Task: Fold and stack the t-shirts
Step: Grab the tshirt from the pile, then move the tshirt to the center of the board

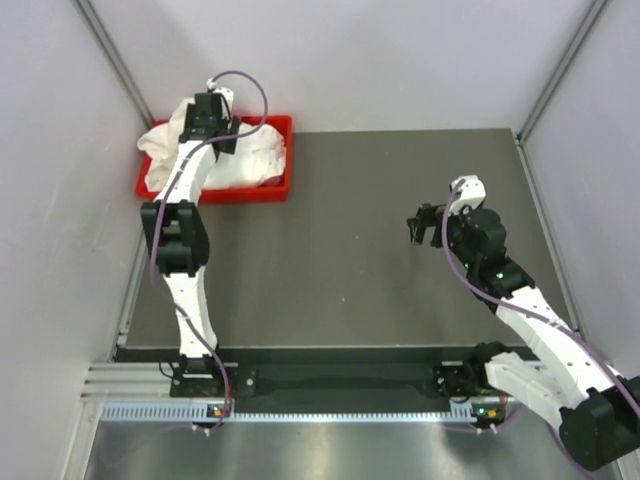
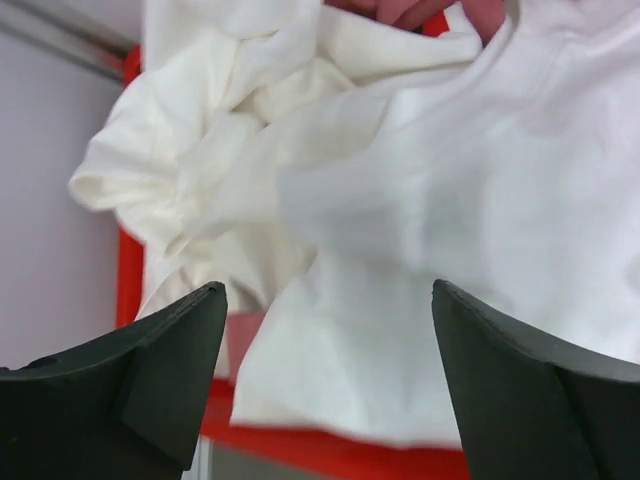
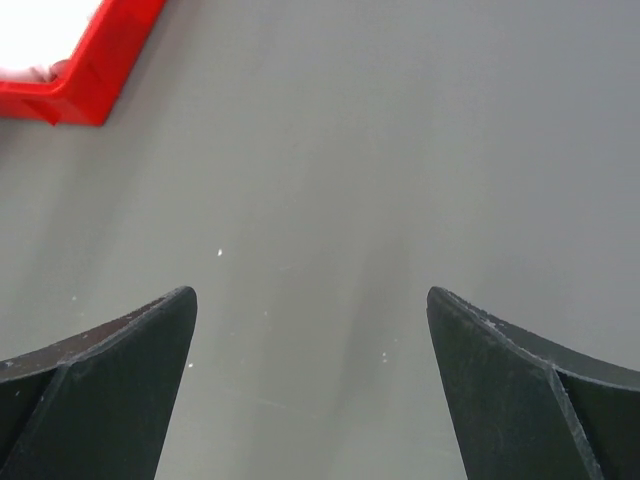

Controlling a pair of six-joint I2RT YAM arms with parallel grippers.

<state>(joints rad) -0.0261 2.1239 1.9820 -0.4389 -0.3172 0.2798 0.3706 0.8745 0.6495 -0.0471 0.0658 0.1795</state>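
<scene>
Hovering above the red bin (image 1: 230,193), the left claw (image 2: 330,300) gapes released, crumpled t-shirts (image 2: 450,200) directly beneath it. The right claw (image 3: 312,300), also released, sits well outside the bin.

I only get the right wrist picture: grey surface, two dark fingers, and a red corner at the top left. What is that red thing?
Observer: It is a red bin on the far left corner of the table, heaped with crumpled white t-shirts.
Operator: Is anything going on over there?
Observer: Yes. The other arm reaches over the bin, and its left fingers stand wide apart over the cloth, gripping nothing.
</scene>
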